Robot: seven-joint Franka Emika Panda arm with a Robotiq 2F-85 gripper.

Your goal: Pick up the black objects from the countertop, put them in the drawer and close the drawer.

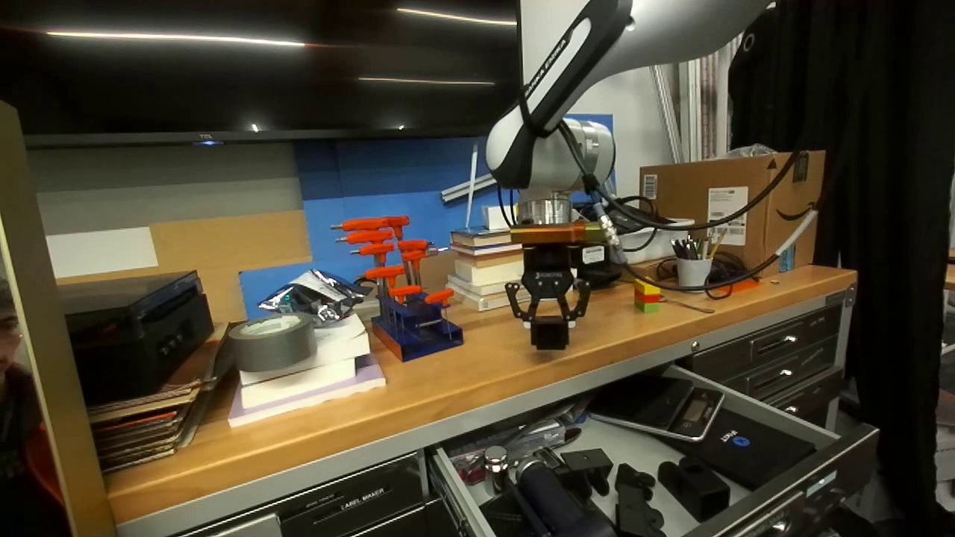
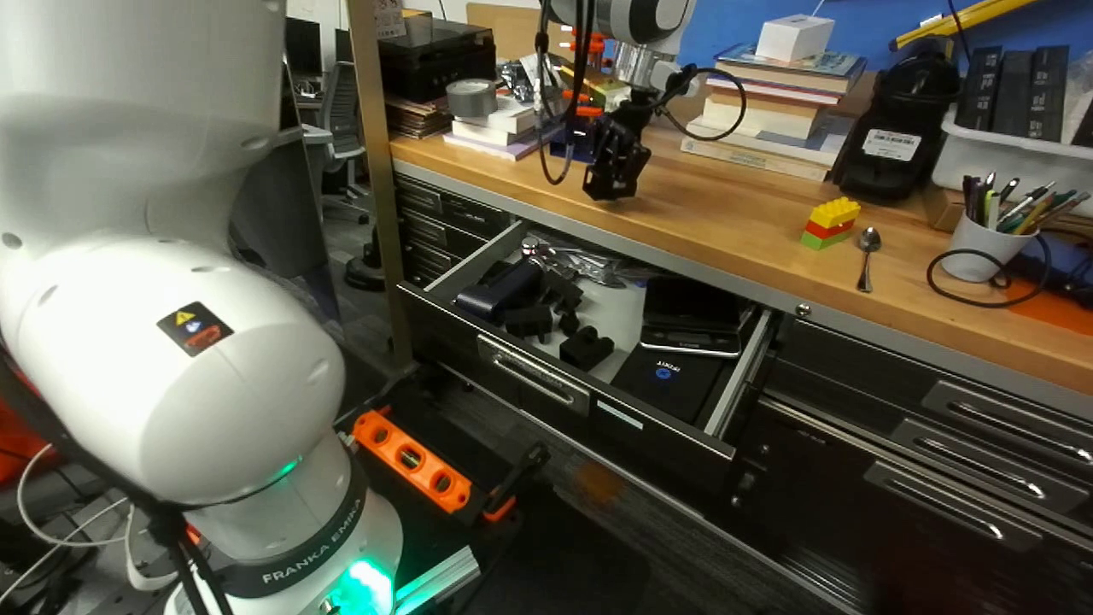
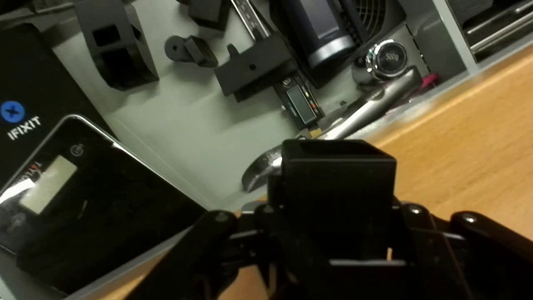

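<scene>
My gripper (image 1: 550, 322) is shut on a blocky black object (image 1: 550, 337), which fills the space between the fingers in the wrist view (image 3: 339, 183). In both exterior views the gripper, also seen at its fingertips (image 2: 613, 181), hangs low over the wooden countertop (image 1: 477, 391), behind the drawer. The exact gap to the wood is hard to tell. The drawer (image 2: 546, 401) is pulled open. Several other black objects lie inside it: a blocky one (image 3: 118, 50), a small bracket (image 3: 191, 51) and a longer piece (image 3: 256, 66).
The drawer also holds a scale (image 1: 697, 414), a flat black IFIXIT case (image 2: 666, 376), a caliper (image 3: 300, 102) and a metal weight (image 3: 388, 58). On the countertop stand a red-handled tool rack (image 1: 418, 339), books (image 1: 485, 280), toy bricks (image 1: 647, 297) and a spoon (image 2: 867, 256).
</scene>
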